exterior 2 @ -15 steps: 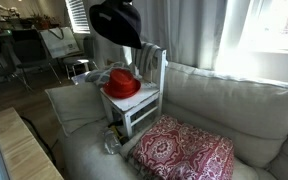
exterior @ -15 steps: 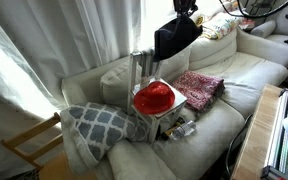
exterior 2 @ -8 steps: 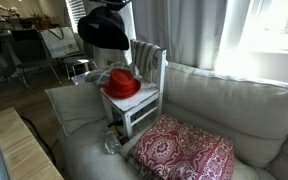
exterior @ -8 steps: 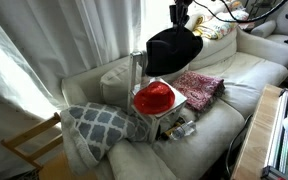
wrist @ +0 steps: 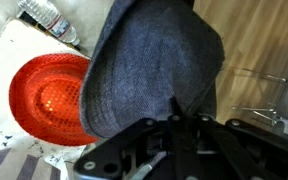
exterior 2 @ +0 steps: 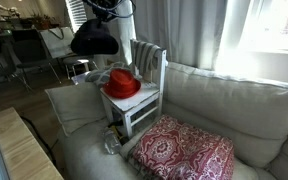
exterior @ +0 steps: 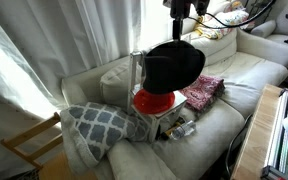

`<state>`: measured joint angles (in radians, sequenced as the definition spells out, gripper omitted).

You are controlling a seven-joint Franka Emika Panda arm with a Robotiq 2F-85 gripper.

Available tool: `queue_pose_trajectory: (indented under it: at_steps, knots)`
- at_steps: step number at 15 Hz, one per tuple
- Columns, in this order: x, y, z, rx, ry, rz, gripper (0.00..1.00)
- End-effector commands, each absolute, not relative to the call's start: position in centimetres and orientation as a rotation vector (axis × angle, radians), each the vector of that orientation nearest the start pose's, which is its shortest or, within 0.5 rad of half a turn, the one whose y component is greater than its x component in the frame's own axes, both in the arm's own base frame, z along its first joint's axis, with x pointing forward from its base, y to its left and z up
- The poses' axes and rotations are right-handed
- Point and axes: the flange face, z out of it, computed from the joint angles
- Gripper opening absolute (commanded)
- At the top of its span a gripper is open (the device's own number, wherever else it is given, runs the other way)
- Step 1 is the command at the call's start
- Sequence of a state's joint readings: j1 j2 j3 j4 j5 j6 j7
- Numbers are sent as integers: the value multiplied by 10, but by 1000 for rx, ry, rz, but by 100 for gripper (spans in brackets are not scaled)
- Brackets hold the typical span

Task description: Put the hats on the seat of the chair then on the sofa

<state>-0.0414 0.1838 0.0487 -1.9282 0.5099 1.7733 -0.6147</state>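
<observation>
Only the wrist view shows the grip: the pincer (wrist: 180,122) is clamped on the black hat (wrist: 154,60), seemingly by its crown. An exterior view shows this hat (exterior 2: 94,42) hanging below the pincer, above and a little aside of the red hat (exterior 2: 122,85), which lies on the chair (exterior 2: 150,62) seat, on the sofa (exterior: 249,72).

Cream sofa (exterior: 256,72), on its cushions a small pale chair (exterior 2: 150,62), lattice blanket (exterior: 102,122), patterned red cloth (exterior 2: 184,150)
</observation>
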Motion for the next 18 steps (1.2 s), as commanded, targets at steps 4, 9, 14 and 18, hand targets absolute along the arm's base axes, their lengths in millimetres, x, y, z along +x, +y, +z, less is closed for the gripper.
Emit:
queue_pose_trajectory:
  at_steps: [4,9,14,18]
  knots:
    - [564,49,376,-2501,-592,234,7]
    - [574,51,331,-2327,-778,295,2]
    - [598,42,285,-2294,-848,287,2]
    - [619,36,268,-2293,-896,226,2]
